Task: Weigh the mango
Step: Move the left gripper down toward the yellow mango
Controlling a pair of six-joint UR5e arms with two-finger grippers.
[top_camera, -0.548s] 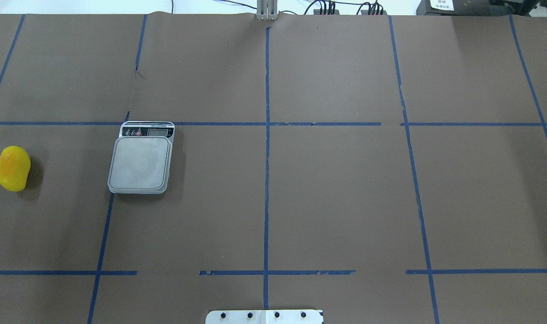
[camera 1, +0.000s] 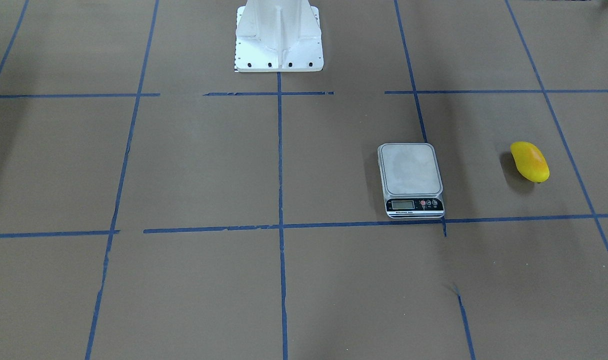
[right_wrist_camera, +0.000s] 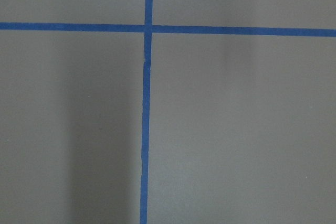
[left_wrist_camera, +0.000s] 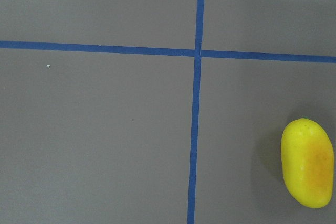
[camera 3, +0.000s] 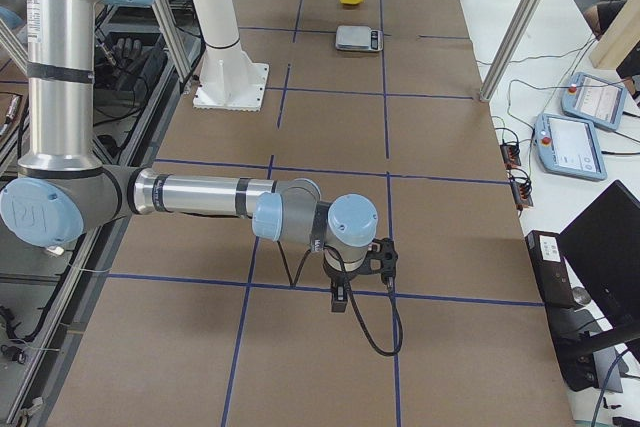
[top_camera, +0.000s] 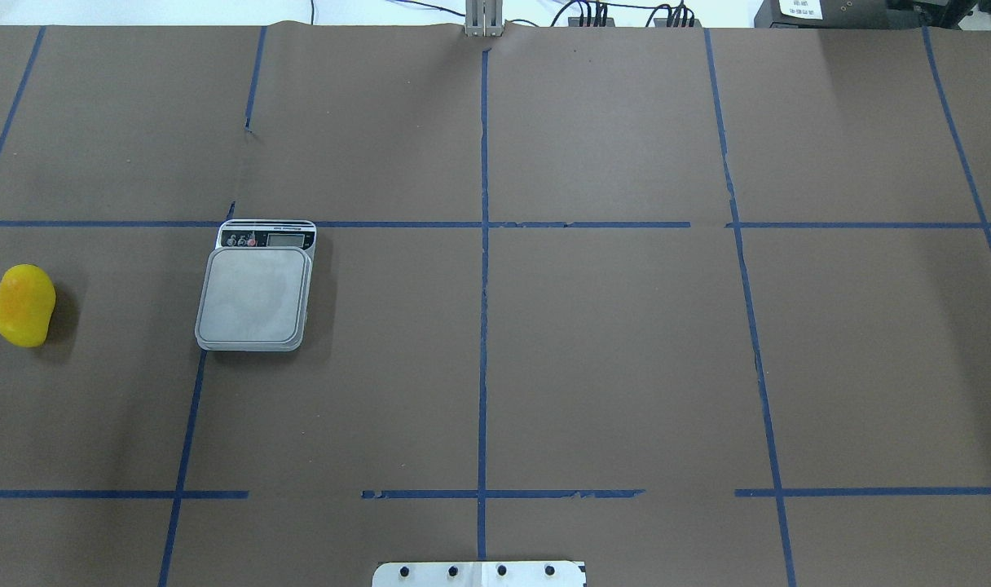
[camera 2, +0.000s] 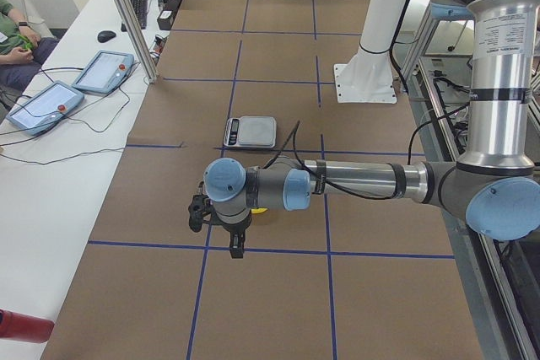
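Brown paper table cover point(top_camera: 626, 367), blue tape grid point(top_camera: 483, 326), white pedestal point(camera 1: 278, 35) at the table's edge, white side bench point(camera 2: 51, 200) with far pendant point(camera 2: 103, 71), near pendant point(camera 2: 42, 107), keyboard point(camera 2: 137, 8), mouse point(camera 2: 105, 36), red cylinder point(camera 2: 21, 326), black monitor point(camera 3: 605, 252).

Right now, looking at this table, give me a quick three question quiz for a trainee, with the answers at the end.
1. True or false: the mango rests on the scale.
2. In the overhead view, the mango lies: A) left of the scale, apart from it; B) right of the scale; C) touching the scale's display end.
3. Which wrist camera shows the mango?

Key: 1 false, it lies on the table; 2 A; 3 the left one.
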